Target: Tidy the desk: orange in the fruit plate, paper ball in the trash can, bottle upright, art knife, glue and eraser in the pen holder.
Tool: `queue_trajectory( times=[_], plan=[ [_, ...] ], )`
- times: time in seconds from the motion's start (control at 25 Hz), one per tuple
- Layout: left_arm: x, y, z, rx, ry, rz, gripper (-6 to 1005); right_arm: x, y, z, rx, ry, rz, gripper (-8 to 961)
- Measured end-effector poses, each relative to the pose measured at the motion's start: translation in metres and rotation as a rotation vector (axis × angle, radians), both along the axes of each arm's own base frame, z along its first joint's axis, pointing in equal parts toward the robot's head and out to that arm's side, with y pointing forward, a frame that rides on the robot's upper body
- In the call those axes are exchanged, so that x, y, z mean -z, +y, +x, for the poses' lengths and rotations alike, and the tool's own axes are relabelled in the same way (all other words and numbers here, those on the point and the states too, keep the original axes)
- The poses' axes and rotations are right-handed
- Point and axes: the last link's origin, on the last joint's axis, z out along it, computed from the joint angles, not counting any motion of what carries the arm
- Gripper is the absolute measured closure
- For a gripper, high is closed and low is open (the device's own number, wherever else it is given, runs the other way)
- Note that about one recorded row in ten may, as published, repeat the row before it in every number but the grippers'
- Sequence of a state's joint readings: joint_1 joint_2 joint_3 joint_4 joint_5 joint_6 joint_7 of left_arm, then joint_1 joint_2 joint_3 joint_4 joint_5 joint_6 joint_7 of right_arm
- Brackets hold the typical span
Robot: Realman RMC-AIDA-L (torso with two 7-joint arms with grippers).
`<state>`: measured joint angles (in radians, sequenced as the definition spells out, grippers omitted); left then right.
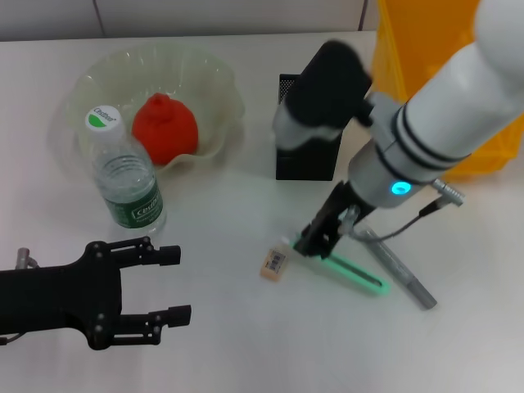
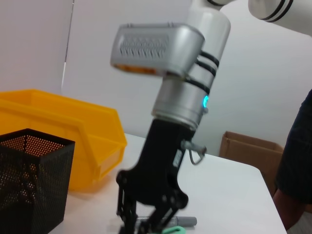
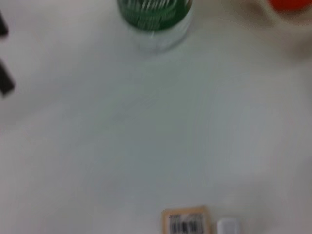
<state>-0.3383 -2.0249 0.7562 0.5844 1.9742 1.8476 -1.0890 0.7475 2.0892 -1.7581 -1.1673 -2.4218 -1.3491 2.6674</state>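
The orange lies in the translucent fruit plate at the back left. The bottle stands upright in front of the plate; it also shows in the right wrist view. The green art knife, a grey glue stick and the eraser lie on the desk in front of the black mesh pen holder. My right gripper is low over the near end of the art knife, jaws nearly closed, beside the eraser. My left gripper is open and empty at the front left. No paper ball is in view.
A yellow bin stands at the back right behind my right arm; it also shows in the left wrist view, next to the pen holder. A cardboard box and a person are beyond the desk.
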Motion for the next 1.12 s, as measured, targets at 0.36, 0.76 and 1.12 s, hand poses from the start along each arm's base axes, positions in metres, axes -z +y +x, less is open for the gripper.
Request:
queue_trajectory(
  times=[0.36, 0.76, 1.12],
  plan=[
    [-0.001, -0.002, -0.001, -0.002, -0.004, -0.007, 214, -0.102, 0.015, -0.022, 0.021, 0.520, 0.237, 788],
    [0.000, -0.004, 0.000, -0.001, -0.011, -0.015, 214, -0.134, 0.037, 0.053, -0.074, 1.255, 0.560, 787],
    [0.000, -0.001, 0.003, 0.002, -0.017, -0.020, 214, -0.082, 0.049, 0.078, -0.136, 1.168, 0.702, 787]
  ],
)
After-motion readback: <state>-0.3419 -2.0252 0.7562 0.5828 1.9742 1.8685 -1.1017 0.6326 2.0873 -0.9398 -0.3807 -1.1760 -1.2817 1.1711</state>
